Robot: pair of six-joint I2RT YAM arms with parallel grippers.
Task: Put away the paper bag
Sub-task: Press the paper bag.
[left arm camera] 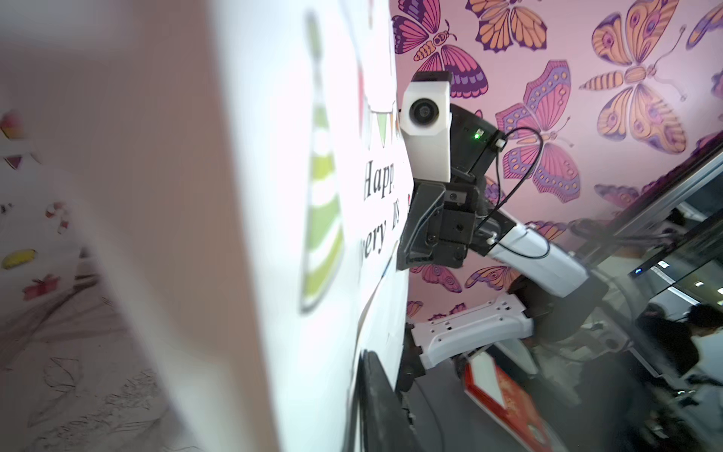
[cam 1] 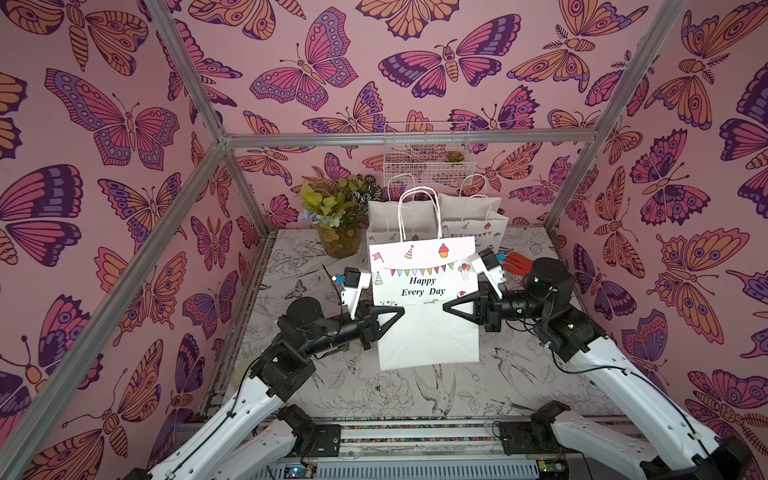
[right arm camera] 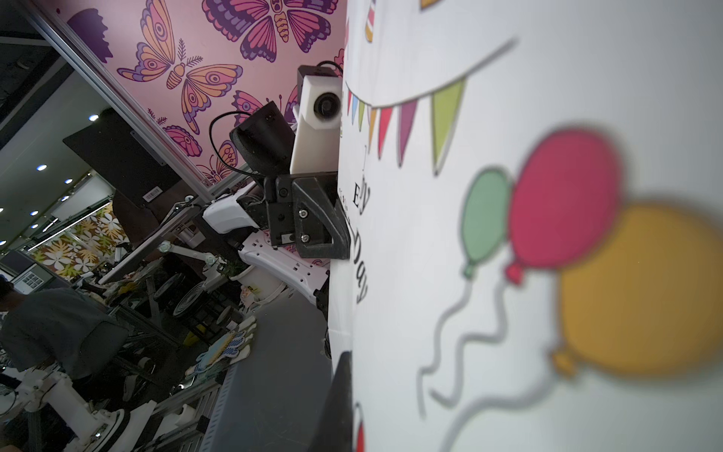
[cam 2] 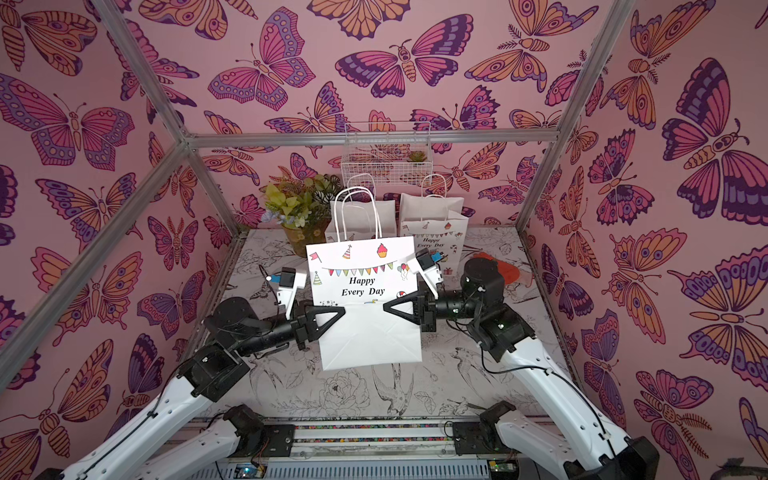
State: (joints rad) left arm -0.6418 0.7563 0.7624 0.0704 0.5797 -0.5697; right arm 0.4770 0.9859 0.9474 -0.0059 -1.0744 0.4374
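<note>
Pink walls [cam 1: 332,62] printed with big butterflies close in a worktop [cam 1: 415,395] covered in line drawings of birds and flowers. A flower pot [cam 1: 338,241] with green leaves stands at the back. The paper bag [cam 1: 424,332] is nearer the robot than the flower pot and a little to its right. It is upright in the air, with its "Happy Every Day" print facing toward the camera in both top views and its white handles pointing up.

The right gripper [cam 1: 445,308] has its fingers closed on the bag's right edge. The left gripper [cam 1: 402,311] has its fingers across the bag's left edge, but I cannot tell whether they pinch it or only straddle it. The left wrist view shows the bag's printed face [left arm camera: 274,195] close up and blurred.

Just right of the flower pot stand a second bag [cam 1: 399,216] and a third bag [cam 1: 473,216]. A wire basket [cam 1: 426,166] hangs on the wall above and to the right of the flower pot.
</note>
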